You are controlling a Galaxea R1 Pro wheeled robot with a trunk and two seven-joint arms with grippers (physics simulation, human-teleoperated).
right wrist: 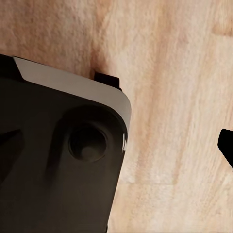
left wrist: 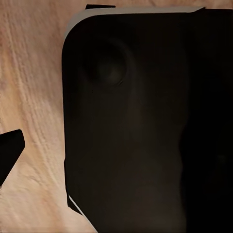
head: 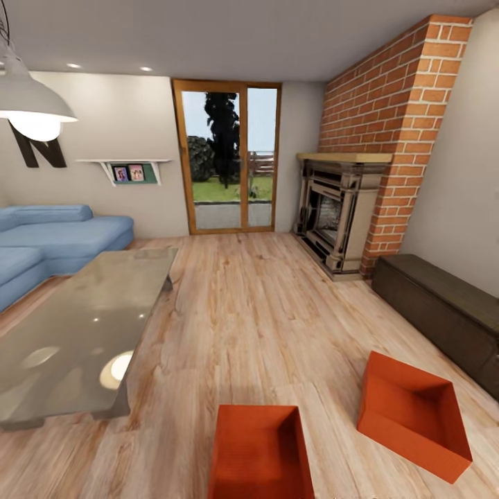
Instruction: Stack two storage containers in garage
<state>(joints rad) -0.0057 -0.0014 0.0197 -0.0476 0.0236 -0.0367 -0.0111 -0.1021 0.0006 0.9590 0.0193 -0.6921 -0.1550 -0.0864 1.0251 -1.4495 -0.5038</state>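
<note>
- On the light wood plank floor [head: 263, 305] of the living room, both storage containers stand in front of the robot: the nearer container [head: 258, 454] at bottom centre of the head view, the second container [head: 414, 414] to its right, well apart from it and near the dark low cabinet [head: 443, 312].
- Surroundings: glass table [head: 83, 326] to the left, blue sofa [head: 48, 242] beyond it, brick chimney [head: 402, 118] with fireplace [head: 336, 211] ahead right.
- Container condition: both upright, open tops facing up, interiors appearing empty. The second container is rotated relative to the nearer one.
- Handling estimate: plain, slightly tapered walls suggest a rigid, light, smooth-sided bin. Judged best hold: pinch one wall at the rim, or clamp opposite walls between both arms. Smooth walls may slip under a shallow pinch.
- Gripper state: cannot be determined for either arm. Each wrist view presents a dark robot body panel [left wrist: 141, 126] [right wrist: 58, 165] above the planks; the finger opening cannot be judged.
- Task status: neither container is lifted; transport to the garage is not yet done.
</note>
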